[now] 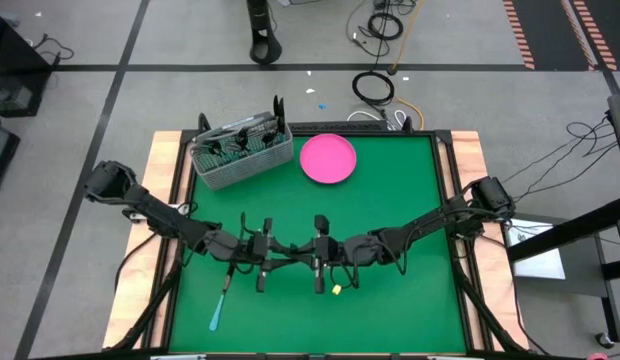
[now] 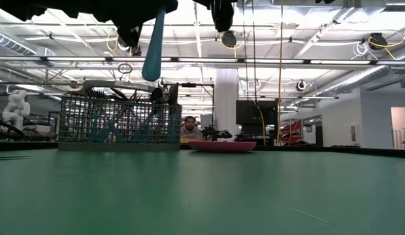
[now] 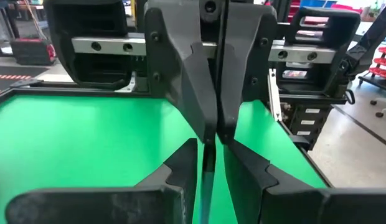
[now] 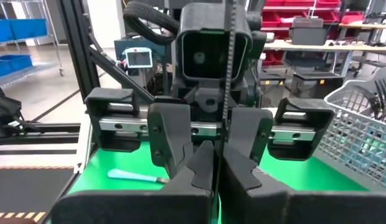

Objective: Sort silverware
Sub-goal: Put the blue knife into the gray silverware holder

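Note:
My two grippers meet fingertip to fingertip above the middle of the green table, both pointing level: my left gripper [image 1: 280,262] [image 3: 208,163] from the left, my right gripper [image 1: 302,264] [image 4: 218,163] from the right. The right is shut on one blue-handled piece of silverware that stands upright between them; the left is still part open around it. Its light blue handle [image 2: 153,49] hangs below them, well clear of the table. Its dark metal part [image 4: 228,74] rises above the fingers. A second blue-handled piece [image 1: 220,302] [image 4: 134,176] lies flat on the table under my left arm, toward the near edge. My left gripper has the upright piece between its two part-open fingers, level from the table's left, at a thin stretch [image 3: 208,174] that shows in the narrow gap between them. The fingers hide which part this is. The handle hangs below, clear of the table. My right gripper pinches the dark metal part [image 4: 222,146] between its two shut fingers, level from the table's right and across the piece. The metal part stands up above the fingers.
A grey wire-mesh basket [image 1: 240,155] [image 2: 117,124] holding several pieces of silverware stands at the far left. A pink round plate [image 1: 328,158] [image 2: 222,146] sits at the far middle. Bare green table lies to the right and near. A person [image 2: 187,127] sits beyond the far edge.

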